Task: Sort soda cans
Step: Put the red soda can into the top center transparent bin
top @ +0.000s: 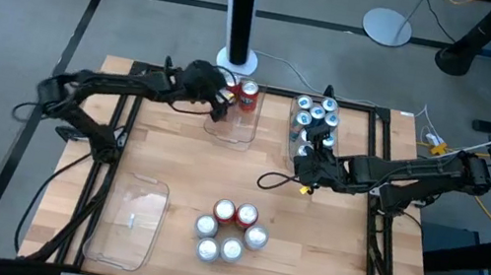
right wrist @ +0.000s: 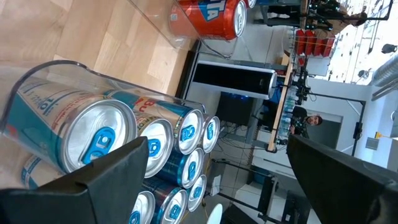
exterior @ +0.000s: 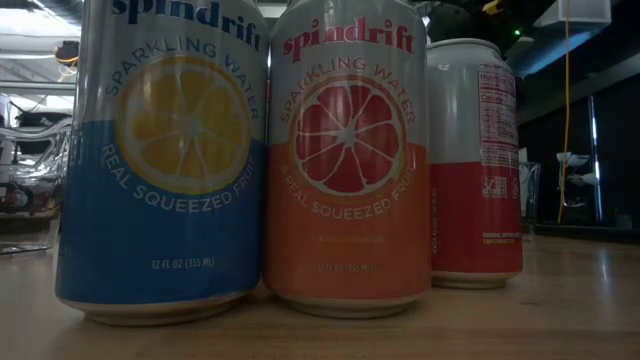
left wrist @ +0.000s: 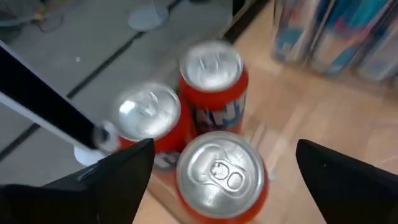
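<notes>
Three red soda cans (left wrist: 212, 81) stand upright in a clear tray (top: 237, 128) at the table's far middle. My left gripper (left wrist: 225, 163) hovers above them, open, with a finger on either side of the nearest red can (left wrist: 222, 173) and apart from it. Several blue cans (right wrist: 99, 140) fill a second clear tray (top: 314, 119) to the right. My right gripper (right wrist: 219, 152) is open at that tray's near end (top: 308, 168), touching nothing. Several mixed cans (top: 230, 230) stand grouped near the table's front; the low view shows three of them (exterior: 345, 160).
An empty clear tray (top: 127, 220) lies at the table's near left. Bare wood lies between the far trays and the front group of cans. A white post on a round base (top: 236, 56) stands just past the far edge. A person (right wrist: 308, 119) is in the room beyond.
</notes>
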Robot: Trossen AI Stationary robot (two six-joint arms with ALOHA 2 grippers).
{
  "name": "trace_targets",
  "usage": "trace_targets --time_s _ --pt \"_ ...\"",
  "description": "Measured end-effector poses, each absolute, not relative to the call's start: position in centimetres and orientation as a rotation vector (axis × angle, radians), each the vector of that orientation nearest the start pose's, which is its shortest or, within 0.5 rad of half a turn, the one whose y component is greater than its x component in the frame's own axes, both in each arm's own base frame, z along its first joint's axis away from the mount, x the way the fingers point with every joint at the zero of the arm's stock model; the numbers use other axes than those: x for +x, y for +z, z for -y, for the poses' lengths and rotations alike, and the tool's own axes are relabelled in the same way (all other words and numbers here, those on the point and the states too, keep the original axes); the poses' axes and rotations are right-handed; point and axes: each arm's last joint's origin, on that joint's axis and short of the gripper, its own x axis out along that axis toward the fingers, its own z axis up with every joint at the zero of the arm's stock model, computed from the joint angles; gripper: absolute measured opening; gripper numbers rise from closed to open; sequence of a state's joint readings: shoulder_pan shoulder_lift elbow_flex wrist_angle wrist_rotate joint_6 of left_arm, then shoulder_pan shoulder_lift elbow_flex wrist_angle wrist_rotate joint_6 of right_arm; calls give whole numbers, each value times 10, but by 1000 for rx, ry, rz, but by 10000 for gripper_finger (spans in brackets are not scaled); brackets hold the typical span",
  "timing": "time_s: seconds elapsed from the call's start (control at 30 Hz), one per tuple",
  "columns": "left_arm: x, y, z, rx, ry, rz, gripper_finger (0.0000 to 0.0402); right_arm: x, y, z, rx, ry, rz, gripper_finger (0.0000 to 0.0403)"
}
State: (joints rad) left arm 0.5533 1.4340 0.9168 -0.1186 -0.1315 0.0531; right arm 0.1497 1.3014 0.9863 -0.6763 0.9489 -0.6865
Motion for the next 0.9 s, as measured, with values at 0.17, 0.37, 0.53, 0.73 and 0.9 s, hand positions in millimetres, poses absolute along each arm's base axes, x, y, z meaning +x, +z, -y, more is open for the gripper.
trace_targets --time_s 0.17,0.37,0.53,0.73,0.9 --pt "241 286 -131 -21 488 -509 377 248 268 -14 -1138 -417 -1116 380" --pt "246 303 -78 7 54 -424 375 248 268 -14 -1137 -417 -1115 380" --pt "258 295 -39 91 -135 -467 375 248 268 -14 -1137 -418 -1115 380" --pt "273 280 -4 127 -306 -508 375 248 268 -14 -1137 -418 -1115 380" --pt "292 268 10 75 -338 -489 375 249 268 -14 -1136 -419 -1113 380"
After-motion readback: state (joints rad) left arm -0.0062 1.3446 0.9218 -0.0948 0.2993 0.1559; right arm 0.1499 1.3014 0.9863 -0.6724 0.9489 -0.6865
